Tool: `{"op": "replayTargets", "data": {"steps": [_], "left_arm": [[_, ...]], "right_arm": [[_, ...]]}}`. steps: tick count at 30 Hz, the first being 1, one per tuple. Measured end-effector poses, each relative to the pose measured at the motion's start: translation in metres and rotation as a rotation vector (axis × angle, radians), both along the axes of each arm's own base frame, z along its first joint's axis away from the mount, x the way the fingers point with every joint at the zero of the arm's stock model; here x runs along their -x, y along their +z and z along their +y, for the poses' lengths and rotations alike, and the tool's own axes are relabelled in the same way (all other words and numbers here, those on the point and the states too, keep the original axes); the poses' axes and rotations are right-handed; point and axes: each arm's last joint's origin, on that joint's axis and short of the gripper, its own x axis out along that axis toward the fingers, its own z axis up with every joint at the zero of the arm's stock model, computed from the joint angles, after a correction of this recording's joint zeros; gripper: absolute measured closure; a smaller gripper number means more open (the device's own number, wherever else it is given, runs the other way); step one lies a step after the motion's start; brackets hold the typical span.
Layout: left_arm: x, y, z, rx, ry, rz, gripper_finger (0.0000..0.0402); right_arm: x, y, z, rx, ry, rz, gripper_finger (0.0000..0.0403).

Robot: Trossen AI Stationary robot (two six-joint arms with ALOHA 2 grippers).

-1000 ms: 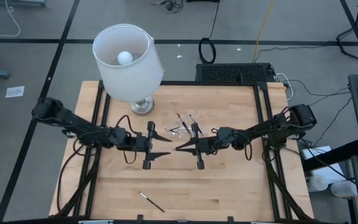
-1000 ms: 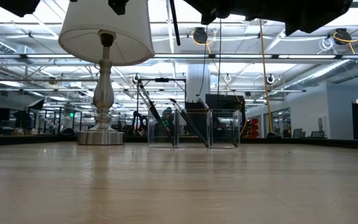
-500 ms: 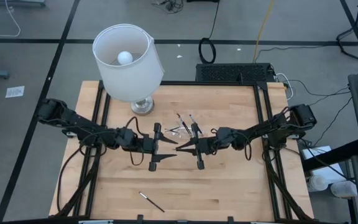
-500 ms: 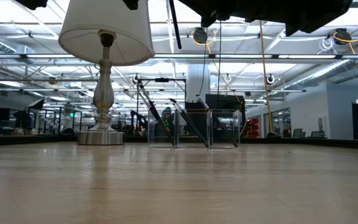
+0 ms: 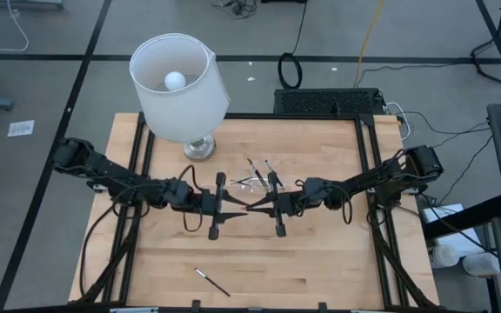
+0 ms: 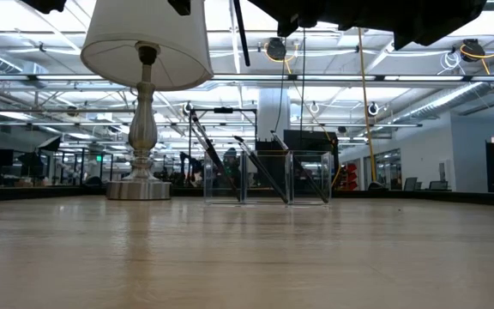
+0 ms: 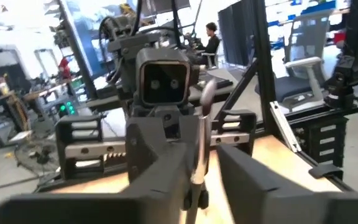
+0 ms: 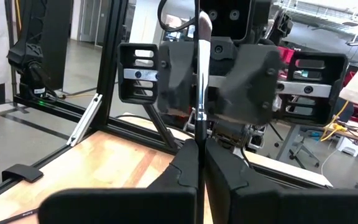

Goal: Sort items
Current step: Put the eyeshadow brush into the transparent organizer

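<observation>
The wooden table [image 5: 320, 261] is filling the middle of the high view, with the white-shaded lamp [image 5: 179, 83] standing at its upper left corner; in the low view the lamp [image 6: 147, 51] is rising at the upper left of the frame.

Both dark arms are reaching in from the table's left and right edges and meeting near the centre of the high view. The right tool [image 5: 252, 206] is clamping closed on the held stick [image 8: 199, 74], a thin dark piece with a pale tip that is standing upright in the right wrist view, just above the closed right tool [image 8: 201, 149]. The left tool [image 5: 240, 211] is facing it tip to tip. In the left wrist view the same held stick [image 7: 199, 143] is sitting inside the left tool [image 7: 207, 165], but that tool is still partly open and closing, not yet pressing on it.

The small clear tray [image 6: 267, 178] is sitting just above the two tools in the high view, right of the lamp's base. Several dark sticks [image 6: 204, 150] are leaning inside it. A lone stick [image 5: 210, 282] is lying flat on the table at the lower centre-left, well apart from everything else.
</observation>
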Motion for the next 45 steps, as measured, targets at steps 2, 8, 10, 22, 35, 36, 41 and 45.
{"op": "replayTargets", "data": {"steps": [2, 8, 10, 22, 35, 36, 41, 45], "left_arm": [[0.000, 0.000, -0.001, -0.018, -0.022, -0.004, 0.0347], [0.000, -0.003, -0.001, -0.066, -0.031, 0.023, 0.0382], [0.000, -0.004, -0.001, -0.070, -0.025, 0.036, 0.0387], [0.013, 0.010, -0.003, -0.089, 0.021, 0.017, 0.0388], [0.062, 0.024, -0.006, -0.132, 0.115, 0.077, 0.0388], [0.067, 0.022, -0.004, -0.128, 0.119, 0.072, 0.0388], [0.097, 0.012, 0.011, -0.071, 0.161, 0.019, 0.0388], [0.118, -0.003, 0.022, -0.004, 0.165, -0.023, 0.0388]], "right_arm": [[0.000, 0.000, 0.000, 0.000, 0.004, 0.001, 0.0403], [0.000, -0.002, 0.000, 0.003, 0.005, 0.015, 0.0403], [0.000, -0.003, 0.000, 0.004, 0.003, 0.024, 0.0403], [0.000, -0.004, 0.003, -0.024, 0.010, 0.043, 0.0335], [0.000, -0.008, 0.002, -0.062, 0.010, 0.100, 0.0264], [0.000, -0.008, 0.002, -0.062, 0.010, 0.099, 0.0265], [0.000, -0.008, 0.002, -0.062, 0.010, 0.098, 0.0272], [0.000, -0.010, 0.002, -0.071, 0.013, 0.118, 0.0273]]}}
